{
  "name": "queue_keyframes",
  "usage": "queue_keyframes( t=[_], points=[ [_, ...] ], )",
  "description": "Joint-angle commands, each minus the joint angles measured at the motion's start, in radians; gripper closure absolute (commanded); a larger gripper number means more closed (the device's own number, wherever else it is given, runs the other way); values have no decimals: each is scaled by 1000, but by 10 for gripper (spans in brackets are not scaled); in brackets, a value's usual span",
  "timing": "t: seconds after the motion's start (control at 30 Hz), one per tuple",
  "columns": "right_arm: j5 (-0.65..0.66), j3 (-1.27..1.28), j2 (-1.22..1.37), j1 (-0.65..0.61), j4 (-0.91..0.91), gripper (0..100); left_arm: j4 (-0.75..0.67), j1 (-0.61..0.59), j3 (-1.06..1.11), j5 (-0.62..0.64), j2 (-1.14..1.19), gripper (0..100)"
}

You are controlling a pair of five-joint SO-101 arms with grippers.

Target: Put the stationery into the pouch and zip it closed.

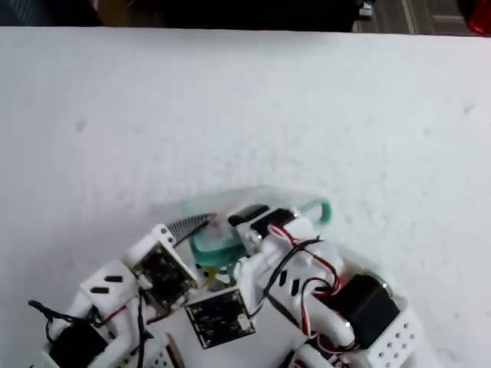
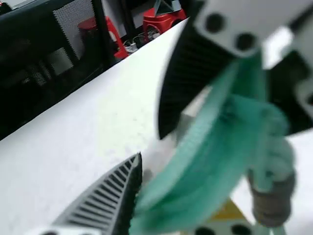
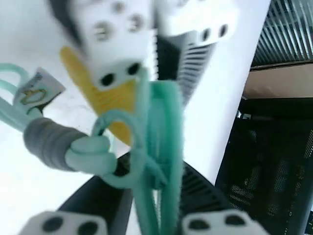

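Near the table (image 1: 245,100) front, between the arms, the pouch (image 1: 219,245) sits pinched at its teal edge by the right gripper (image 1: 249,217), the left gripper (image 2: 149,146) spread around it; any tug now would likely drag the unbraced pouch rather than zip it.

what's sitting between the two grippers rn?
The green pouch. In the high view it lies between the left gripper and the right gripper, both close against it. Both wrist views show it there too.
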Motion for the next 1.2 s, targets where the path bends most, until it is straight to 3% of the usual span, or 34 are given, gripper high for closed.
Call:
queue_keyframes(
  t=[0.0,0.2,0.37,0.47,0.6,0.8,0.97,1.03,1.17],
  points=[
    [-32,-9,-22,-7,-30,981,-61,16,-12,15,4,961],
    [-103,-15,53,33,-39,967,-84,16,-12,17,4,978],
    [-198,-17,94,99,-56,776,-216,-5,32,31,4,979],
    [-222,-17,93,153,-93,697,-400,-87,124,155,5,979],
    [-249,-17,96,196,-156,722,-528,-208,219,262,7,979],
    [-459,-17,93,321,-357,724,-529,-286,235,295,7,979],
    [-624,-71,93,375,-326,725,-483,-308,236,295,7,979],
    [-746,-107,93,354,-260,726,-479,-308,236,295,5,979],
    [-908,-123,104,196,-199,726,-477,-308,236,295,5,979]
  ],
)
